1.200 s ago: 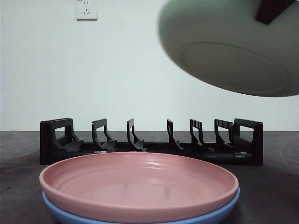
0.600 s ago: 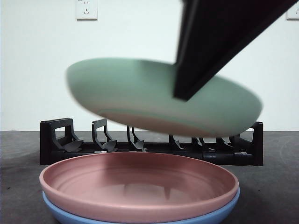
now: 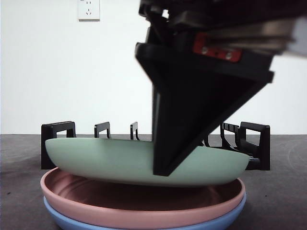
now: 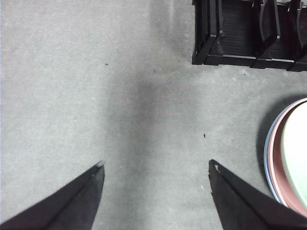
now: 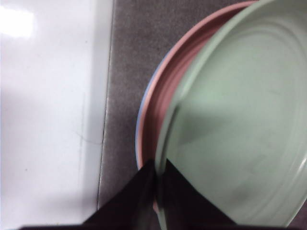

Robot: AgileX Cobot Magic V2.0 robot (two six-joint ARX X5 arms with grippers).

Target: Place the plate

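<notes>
**Green plate held low over the stacked plates**

The right gripper [image 3: 165, 165] comes in from the upper right of the front view, large and dark, with its jaws clamped on the rim of the green plate [image 3: 120, 160]. In the right wrist view the two jaws meet on that rim, one on each side of it [image 5: 157, 191].

The green plate sits roughly level, slightly tilted, just above the pink plate [image 3: 96, 203]; whether the two touch cannot be told. The pink plate lies nested in the blue plate [image 3: 72, 221], and that stack rests on the dark surface [image 3: 24, 191] at the near edge.

Behind the plates, farther back on the surface, stands the black rack [image 3: 60, 136] with its upright dividers, partly hidden by the green plate and the gripper.

The left gripper [image 4: 156, 172] hangs over bare surface with its jaws spread wide and nothing between them. The rack's end and the plate stack show at the edge of its wrist view.
</notes>
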